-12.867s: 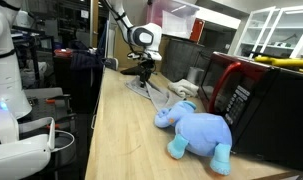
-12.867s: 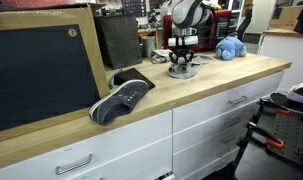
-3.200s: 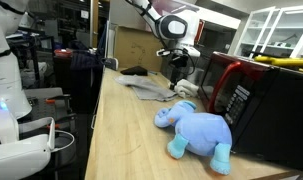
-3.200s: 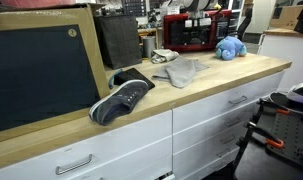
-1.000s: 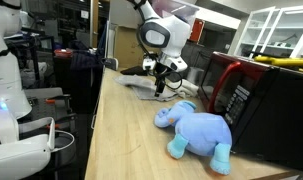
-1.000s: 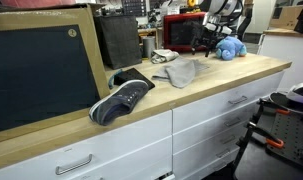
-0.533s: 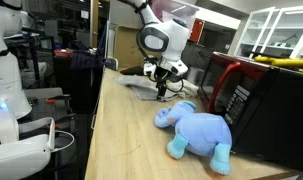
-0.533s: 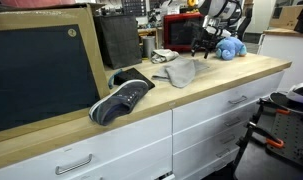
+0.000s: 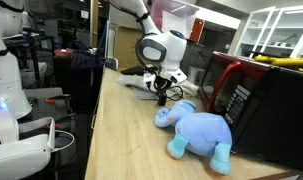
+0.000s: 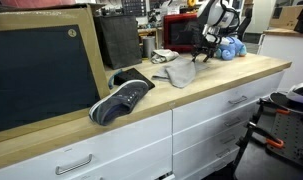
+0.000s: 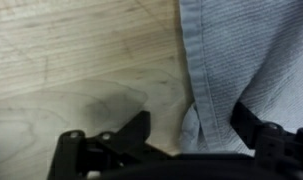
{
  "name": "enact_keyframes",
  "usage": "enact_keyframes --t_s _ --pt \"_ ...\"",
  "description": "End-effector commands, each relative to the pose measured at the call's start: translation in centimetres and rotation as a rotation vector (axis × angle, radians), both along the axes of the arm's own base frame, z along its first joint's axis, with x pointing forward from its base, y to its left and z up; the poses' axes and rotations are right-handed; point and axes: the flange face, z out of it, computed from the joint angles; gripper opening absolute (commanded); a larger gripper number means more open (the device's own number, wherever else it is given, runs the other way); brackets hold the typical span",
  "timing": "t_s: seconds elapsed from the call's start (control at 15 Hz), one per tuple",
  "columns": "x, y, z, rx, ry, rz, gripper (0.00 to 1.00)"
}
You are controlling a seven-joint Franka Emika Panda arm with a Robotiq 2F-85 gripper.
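Observation:
My gripper point(image 9: 163, 93) hangs low over the near end of a grey-blue cloth point(image 9: 141, 87) on the wooden counter, close to a blue plush elephant point(image 9: 197, 129). In the wrist view the gripper point(image 11: 191, 132) is open. One black finger point(image 11: 137, 130) stands over bare wood and the other over the cloth point(image 11: 241, 50), with the cloth's hemmed edge between them. Nothing is held. In an exterior view the gripper point(image 10: 204, 55) sits at the far end of the cloth point(image 10: 179, 71), next to the elephant point(image 10: 229, 48).
A red and black microwave point(image 9: 241, 92) stands behind the elephant; it also shows in an exterior view point(image 10: 186, 35). A dark sneaker point(image 10: 121, 97) lies near the counter's front edge beside a large framed black board point(image 10: 41, 70). White drawers point(image 10: 221, 120) run below.
Over the last second my gripper has come down and toward the elephant, onto the cloth's end. The cloth, pinched up under the gripper earlier, now lies flatter; the shoe and elephant have not moved.

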Motion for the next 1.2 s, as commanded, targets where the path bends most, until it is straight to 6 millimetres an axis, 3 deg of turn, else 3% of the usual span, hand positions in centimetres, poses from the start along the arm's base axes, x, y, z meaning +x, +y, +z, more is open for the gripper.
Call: enact_keyframes --t_s 0.0,0.33,0.53,0.87,1.13 --pt "0.8 0.3 -0.7 0.007 -0.048 0.002 0.58" --pt "1.3 1.2 0.5 0.05 -0.082 0.009 0.2" --pt "0.8 0.8 2.7 0.084 -0.096 0.023 0.01" --pt "-2.8 -2.3 6.9 0.14 -0.036 0.11 0.02" --pt "-6.1 -4.8 9.1 0.136 -0.016 0.172 0.02"
